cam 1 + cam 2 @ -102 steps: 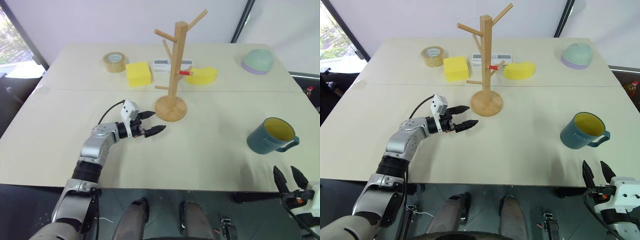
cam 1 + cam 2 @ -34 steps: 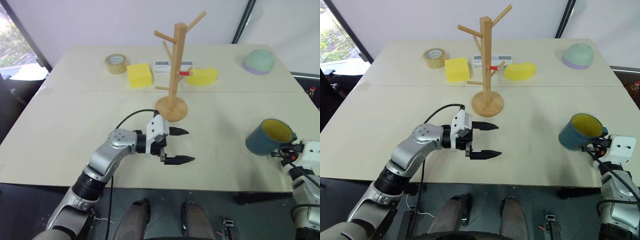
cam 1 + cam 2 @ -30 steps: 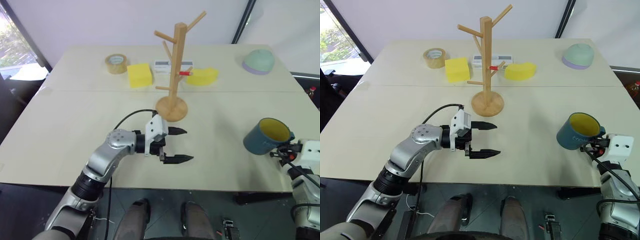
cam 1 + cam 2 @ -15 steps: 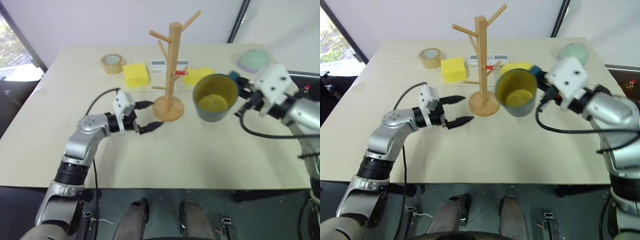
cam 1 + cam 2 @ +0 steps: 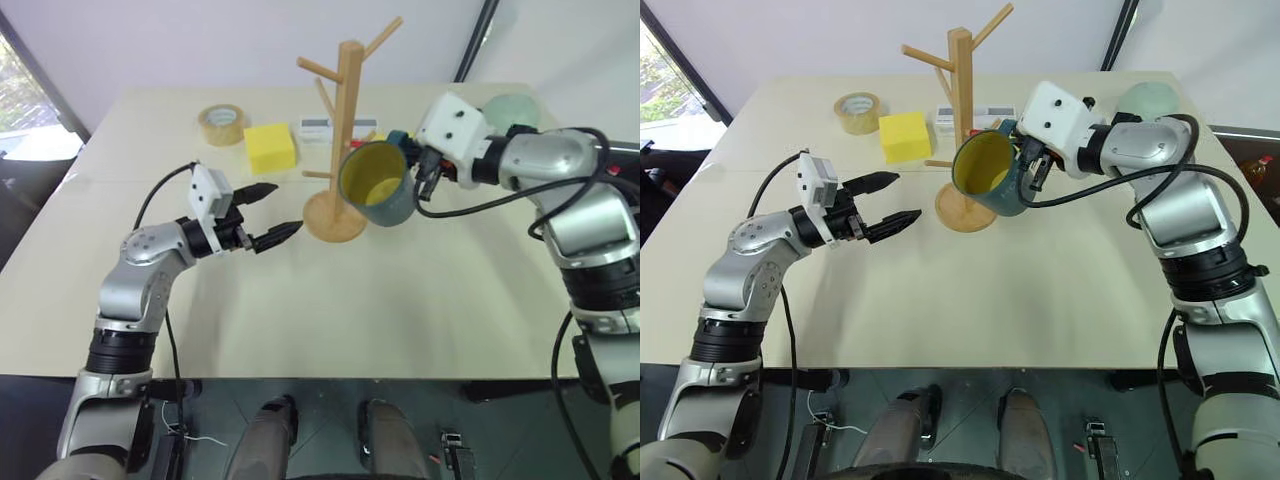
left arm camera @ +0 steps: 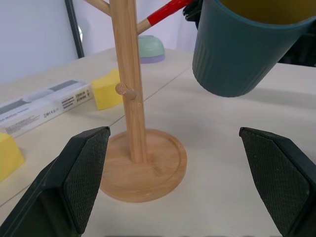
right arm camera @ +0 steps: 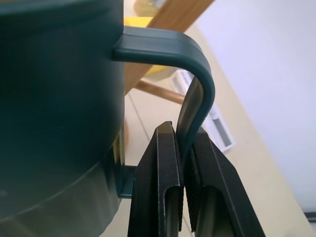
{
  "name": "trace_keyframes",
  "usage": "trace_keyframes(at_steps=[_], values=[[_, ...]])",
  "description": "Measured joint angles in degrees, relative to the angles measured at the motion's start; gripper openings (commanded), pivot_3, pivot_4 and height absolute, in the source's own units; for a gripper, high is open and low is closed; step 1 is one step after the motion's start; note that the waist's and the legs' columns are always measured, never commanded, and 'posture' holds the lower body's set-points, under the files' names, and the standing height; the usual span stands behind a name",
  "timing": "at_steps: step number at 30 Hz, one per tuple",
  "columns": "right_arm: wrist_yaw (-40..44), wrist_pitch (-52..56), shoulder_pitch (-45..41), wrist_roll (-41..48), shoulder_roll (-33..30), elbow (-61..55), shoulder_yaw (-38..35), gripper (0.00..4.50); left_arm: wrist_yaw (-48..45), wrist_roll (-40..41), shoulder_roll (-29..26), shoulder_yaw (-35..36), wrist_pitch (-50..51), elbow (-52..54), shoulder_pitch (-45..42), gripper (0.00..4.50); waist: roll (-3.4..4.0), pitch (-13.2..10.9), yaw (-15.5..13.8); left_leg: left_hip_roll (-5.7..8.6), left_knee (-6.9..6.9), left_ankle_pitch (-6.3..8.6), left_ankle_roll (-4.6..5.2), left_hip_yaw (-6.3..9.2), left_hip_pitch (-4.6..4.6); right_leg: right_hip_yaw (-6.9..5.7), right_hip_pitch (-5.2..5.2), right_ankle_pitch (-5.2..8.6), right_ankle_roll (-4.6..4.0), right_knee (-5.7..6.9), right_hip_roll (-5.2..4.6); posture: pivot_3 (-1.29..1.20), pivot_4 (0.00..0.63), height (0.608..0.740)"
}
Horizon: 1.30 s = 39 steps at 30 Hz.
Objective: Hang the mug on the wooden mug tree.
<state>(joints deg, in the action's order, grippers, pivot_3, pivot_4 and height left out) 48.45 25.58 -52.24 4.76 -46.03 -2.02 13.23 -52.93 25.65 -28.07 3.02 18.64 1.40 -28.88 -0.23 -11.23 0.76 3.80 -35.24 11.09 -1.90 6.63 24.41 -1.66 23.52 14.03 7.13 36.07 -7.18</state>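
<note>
A: The right gripper [image 7: 183, 187] is clamped on the loop handle of the mug [image 5: 376, 184], held tipped in the air at three o'clock of the wooden mug tree [image 5: 345, 120]. That thin pinch could let it swing and knock a peg.

B: The left gripper [image 5: 272, 212], jaws wide and empty, waits at nine o'clock of the base. Open tabletop lies at six o'clock; the yellow sponge [image 5: 271, 148] crowds eleven.

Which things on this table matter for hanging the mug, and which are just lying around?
Part of the job:
- mug, held by its handle in the right gripper
- wooden mug tree

Lying about:
- tape roll
- yellow sponge block
- white box
- pale green dome
</note>
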Motion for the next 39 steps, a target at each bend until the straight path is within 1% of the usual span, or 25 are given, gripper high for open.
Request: trace_keyframes(at_steps=[5, 15, 24, 27, 28, 31, 35, 39], values=[[1.6, -0.1, -2.1, -2.2, 1.8, 0.5, 1.0, 0.01, 0.7, 0.1, -0.1, 0.2, 0.0, 1.1, 0.7, 4.5, 0.0, 0.0, 0.2, -0.02, 0.0, -0.02, -0.03, 0.0, -0.04, 0.02, 0.02, -0.01, -0.01, 0.07, 0.03, 0.0, 0.15, 0.74], [1.6, 0.7, -6.3, -6.4, 7.1, 4.3, 2.9, 0.01, 1.1, 0.1, -0.2, 0.2, 0.1, 1.2, 1.1, 4.5, 0.0, 0.0, 0.1, -0.06, 0.01, -0.08, -0.13, 0.01, -0.04, 0.02, 0.04, -0.04, -0.05, 0.09, 0.08, 0.0, 0.15, 0.74], [1.6, 0.4, -6.6, -9.7, 9.2, 8.2, 4.6, 0.01, 1.2, 0.8, -0.2, 0.2, 0.2, 1.5, 1.1, 4.5, 0.0, 0.0, 0.2, -0.06, 0.01, -0.09, -0.15, 0.01, -0.04, 0.02, 0.05, -0.05, -0.05, 0.1, 0.1, 0.0, 0.15, 0.74], [1.7, -0.3, -6.6, -10.2, 9.6, 8.8, 4.6, 1.07, 1.3, 1.0, -0.2, 0.2, 0.2, 1.6, 1.1, 4.5, 0.0, 0.0, 0.2, -0.06, 0.01, -0.1, -0.16, 0.02, -0.04, 0.02, 0.05, -0.05, -0.05, 0.11, 0.1, 0.0, 0.15, 0.74], [1.7, -0.7, -6.6, -10.3, 9.6, 8.9, 4.5, 1.49, 1.3, 1.0, -0.2, 0.2, 0.2, 1.6, 1.1, 4.5, 0.0, 0.0, 0.2, -0.06, 0.01, -0.1, -0.16, 0.01, -0.04, 0.02, 0.05, -0.05, -0.05, 0.11, 0.1, 0.0, 0.15, 0.74], [1.4, -1.4, -6.6, -10.7, 9.6, 9.0, 4.3, 2.97, 1.4, 1.1, -0.2, 0.2, 0.2, 1.7, 1.1, 4.5, 0.0, 0.0, 0.2, -0.08, 0.01, -0.1, -0.17, 0.01, -0.05, 0.02, 0.06, -0.06, -0.05, 0.13, 0.12, 0.0, 0.15, 0.74], [1.4, -2.2, -6.5, -10.7, 8.9, 8.8, 3.5, 2.97, 1.7, 1.2, -0.2, 0.2, 0.2, 2.0, 1.0, 4.5, 0.0, 0.0, 0.2, -0.11, 0.01, -0.12, -0.2, 0.02, -0.05, 0.02, 0.06, -0.07, -0.06, 0.13, 0.15, 0.0, 0.15, 0.74], [1.4, -1.9, -5.7, -9.3, 6.3, 7.3, -1.5, 2.97, 2.0, 2.0, -0.2, 0.7, 0.6, 2.2, 1.0, 4.5, 0.0, 0.0, -0.1, -0.11, 0.01, -0.12, -0.2, 0.02, -0.04, 0.02, 0.04, -0.07, -0.06, 0.12, 0.15, 0.0, 0.15, 0.74]])
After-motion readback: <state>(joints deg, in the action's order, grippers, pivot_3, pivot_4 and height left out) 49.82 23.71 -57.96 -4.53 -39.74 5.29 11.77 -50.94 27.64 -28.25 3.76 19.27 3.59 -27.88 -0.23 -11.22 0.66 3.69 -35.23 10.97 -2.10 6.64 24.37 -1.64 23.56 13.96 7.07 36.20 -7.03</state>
